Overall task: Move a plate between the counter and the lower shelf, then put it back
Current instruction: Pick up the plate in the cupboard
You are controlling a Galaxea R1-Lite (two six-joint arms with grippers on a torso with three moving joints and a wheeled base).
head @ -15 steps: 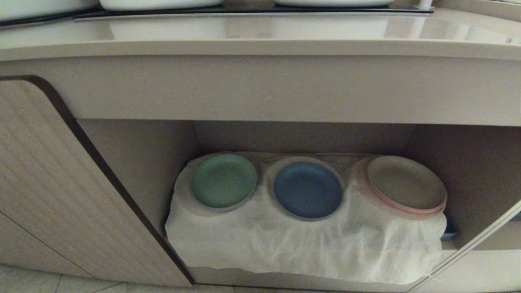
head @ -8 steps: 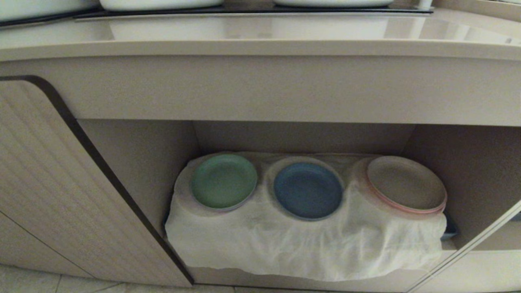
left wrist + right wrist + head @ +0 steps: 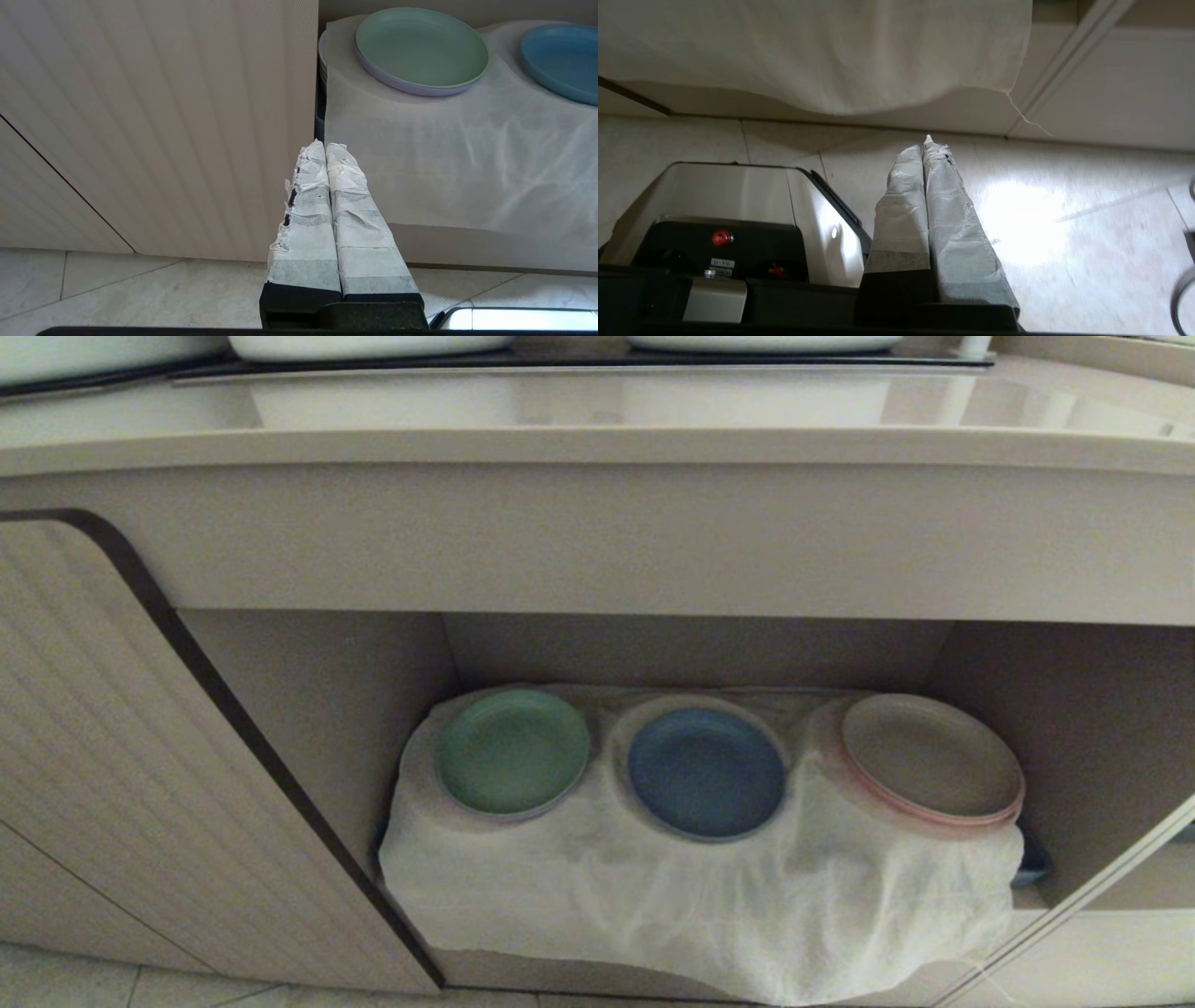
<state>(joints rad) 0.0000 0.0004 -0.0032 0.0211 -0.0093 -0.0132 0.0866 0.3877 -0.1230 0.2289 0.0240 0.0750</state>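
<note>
The worktop (image 3: 597,415) runs across the top of the head frame, beige with a rounded front edge and a dark inset panel along its far side. Below it, at centre, the lower shelf (image 3: 317,709) opens as a beige recess, with a ribbed cabinet door (image 3: 140,784) filling the left of the frame. A rumpled white cloth (image 3: 672,905) is draped over round humps in the recess, and its front edge hangs down toward the pale tiled floor (image 3: 1064,242).

Three plates sit on the cloth in a row. The plate (image 3: 706,772), matte light blue, rests in the middle, in the lower centre of the head frame; the green plate (image 3: 513,751) lies to its left and the beige pink-edged plate (image 3: 932,758) to its right, each apart from its neighbour.

Neither arm shows in the head view. The left tool (image 3: 325,147) is clenched, its wrapped fingers pressed together and empty, in front of the door's edge. The right tool (image 3: 925,145) is likewise clenched on nothing, low over the floor, below the cloth's hanging edge and beside the robot's base (image 3: 719,214)
</note>
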